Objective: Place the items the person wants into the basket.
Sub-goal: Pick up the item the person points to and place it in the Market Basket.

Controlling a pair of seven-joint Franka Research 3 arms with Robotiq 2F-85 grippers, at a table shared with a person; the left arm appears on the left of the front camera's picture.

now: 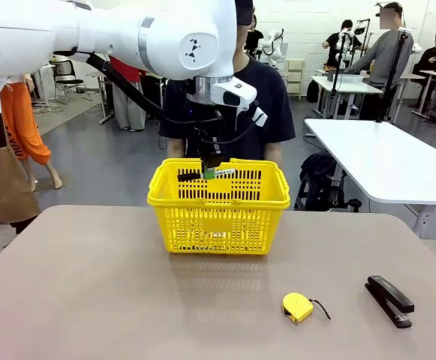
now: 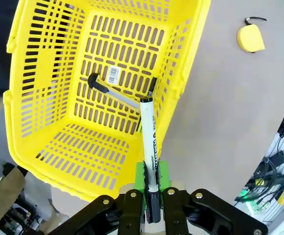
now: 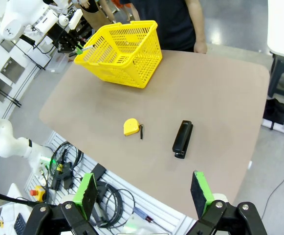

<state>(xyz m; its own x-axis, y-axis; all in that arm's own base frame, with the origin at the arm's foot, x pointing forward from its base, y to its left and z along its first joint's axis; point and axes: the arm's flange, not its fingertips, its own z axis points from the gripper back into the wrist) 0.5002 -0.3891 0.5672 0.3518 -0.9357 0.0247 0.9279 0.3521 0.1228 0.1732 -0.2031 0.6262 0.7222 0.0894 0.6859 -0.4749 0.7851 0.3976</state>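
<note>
The left hand (image 2: 149, 196) held the marker (image 2: 149, 142) tight, right over the yellow basket (image 2: 44, 73). The right hand (image 3: 144, 193) was wide open. Letting go straight down would drop it in.

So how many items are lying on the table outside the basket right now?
2: the yellow tape measure toward the near right, and the black stapler further right of it. The basket could hide something behind it.
</note>
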